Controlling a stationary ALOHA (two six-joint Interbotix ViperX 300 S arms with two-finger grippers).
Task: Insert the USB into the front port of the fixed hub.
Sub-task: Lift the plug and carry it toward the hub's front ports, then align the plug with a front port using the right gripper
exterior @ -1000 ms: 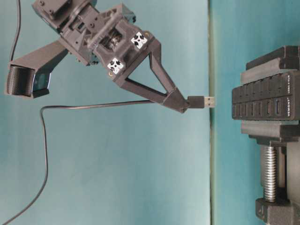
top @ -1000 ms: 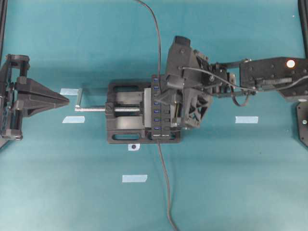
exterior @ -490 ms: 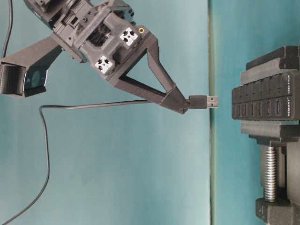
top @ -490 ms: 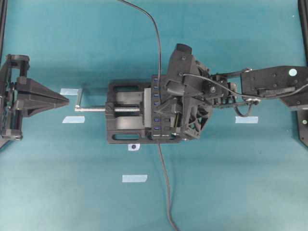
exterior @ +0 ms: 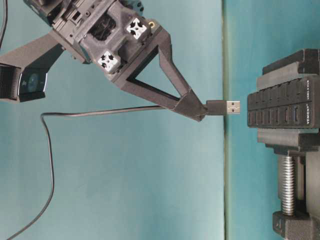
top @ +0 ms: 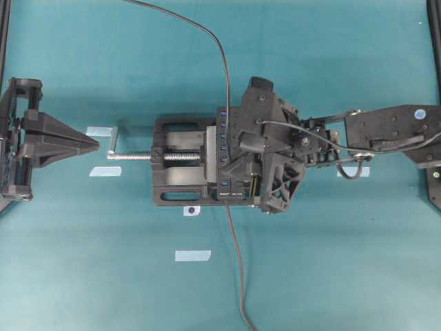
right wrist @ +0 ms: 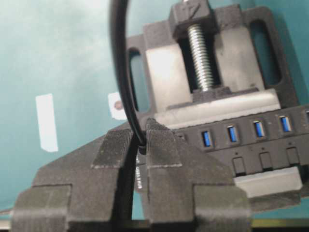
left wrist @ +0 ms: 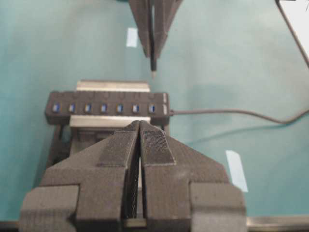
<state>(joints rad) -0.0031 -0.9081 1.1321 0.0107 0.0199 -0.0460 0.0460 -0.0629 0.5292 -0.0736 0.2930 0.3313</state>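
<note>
1. One camera hangs high above me, looking straight down on the whole table [top: 83,276].
2. Another sits low, side-on and near (its picture turned sideways).
3. My two wrist cameras peer along my fingers, close.
4. All four share the hub [top: 224,155] clamped in the vise [top: 176,181].

The right gripper [exterior: 200,111] has carried the USB [exterior: 223,107] closer to the fixed hub [exterior: 282,110].
</note>
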